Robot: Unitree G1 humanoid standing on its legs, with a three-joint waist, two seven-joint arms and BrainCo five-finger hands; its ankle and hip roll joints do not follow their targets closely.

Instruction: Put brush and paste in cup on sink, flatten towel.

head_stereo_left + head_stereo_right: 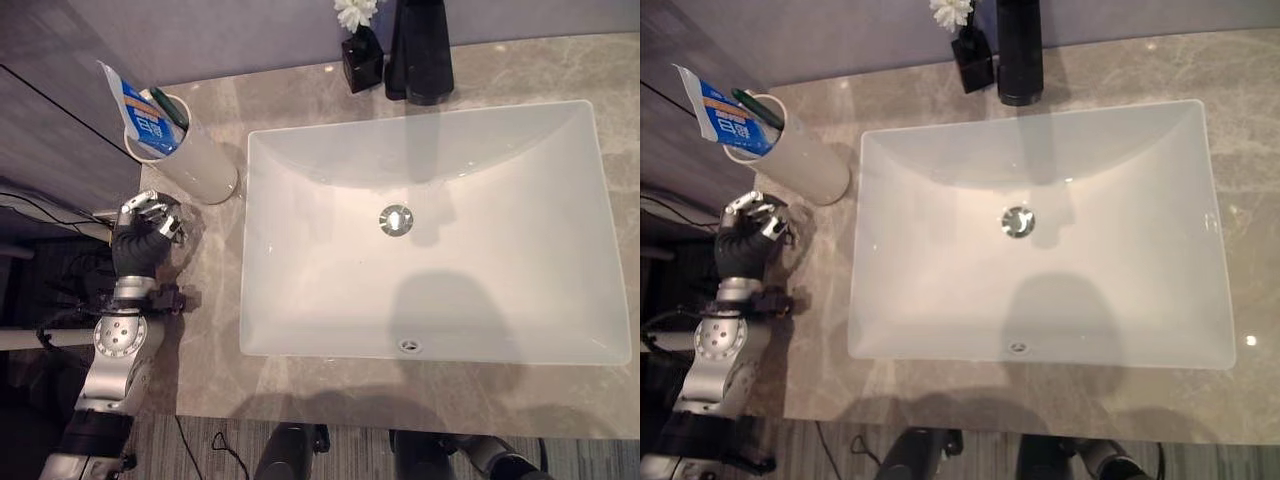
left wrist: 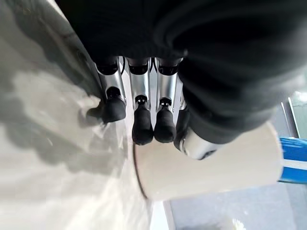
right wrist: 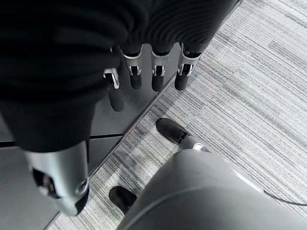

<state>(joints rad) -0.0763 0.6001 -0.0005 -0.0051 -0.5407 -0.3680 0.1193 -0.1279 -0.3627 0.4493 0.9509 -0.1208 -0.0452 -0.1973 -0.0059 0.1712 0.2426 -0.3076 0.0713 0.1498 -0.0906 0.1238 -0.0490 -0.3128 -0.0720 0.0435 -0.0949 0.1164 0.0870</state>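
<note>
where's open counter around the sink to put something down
Free patches: the wide counter strip in front of the basin, and the counter right of it. Crowded: the back left corner, where the cup holding toothpaste and brush stands with the left hand just before it, and behind the basin, with the black vase and faucet.

The left hand reaches in from seven o'clock, its silver-grey forearm angled toward twelve, fingers loosely curled and holding nothing. The right hand hangs low, its fingers relaxed and nearly straight, pointing down.
</note>
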